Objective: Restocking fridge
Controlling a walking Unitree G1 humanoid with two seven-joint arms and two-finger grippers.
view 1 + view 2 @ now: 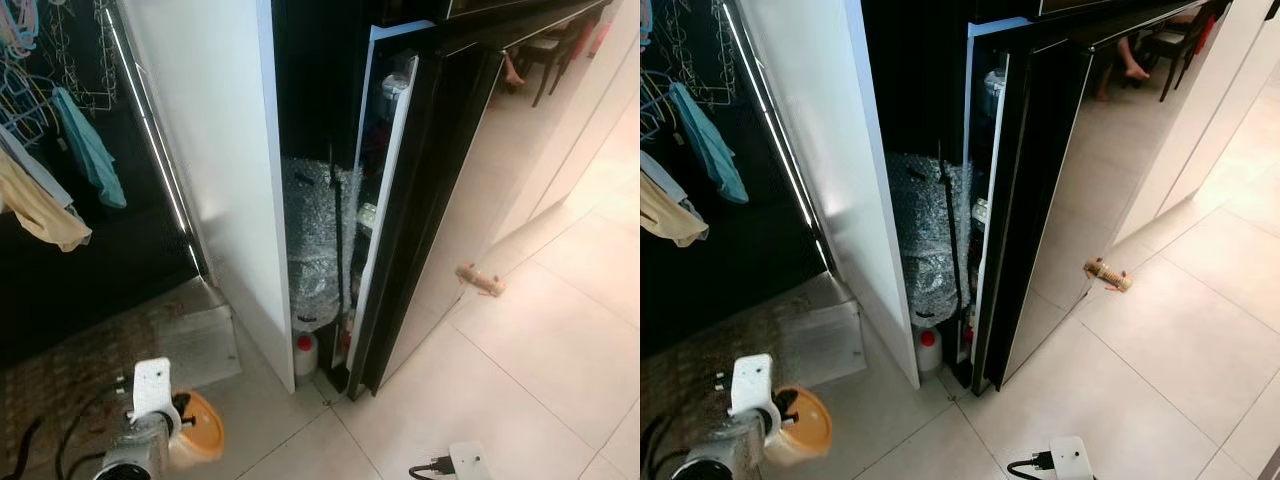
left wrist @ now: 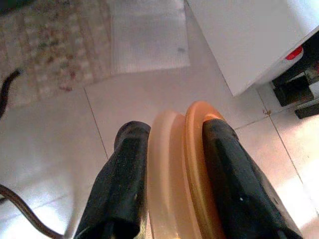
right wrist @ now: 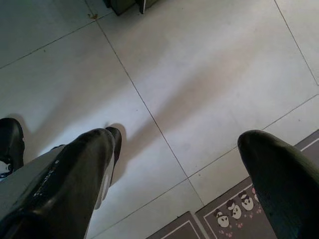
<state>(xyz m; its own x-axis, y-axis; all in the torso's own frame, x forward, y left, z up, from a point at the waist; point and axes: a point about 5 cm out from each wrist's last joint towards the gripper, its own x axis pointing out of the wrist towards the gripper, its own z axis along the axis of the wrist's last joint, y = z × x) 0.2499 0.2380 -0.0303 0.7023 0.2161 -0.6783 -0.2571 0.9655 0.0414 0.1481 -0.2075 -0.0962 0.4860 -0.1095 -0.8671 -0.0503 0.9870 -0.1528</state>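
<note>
Left hand [image 2: 169, 164] well above the floor [image 1: 520, 380], fingers pinching an orange container [image 2: 192, 169] upright-edged, short of the ajar fridge [image 1: 400, 200]; right hand [image 3: 174, 169] hangs spread, pointing floorward.

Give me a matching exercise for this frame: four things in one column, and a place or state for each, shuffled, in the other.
1. orange container
2. fridge door
3. bubble wrap bundle
4. right gripper

a. open, above bare floor tiles
b. ajar
c. held in the left gripper
d. in the gap beside the fridge

Pairs: 1-c, 2-b, 3-d, 4-a
</note>
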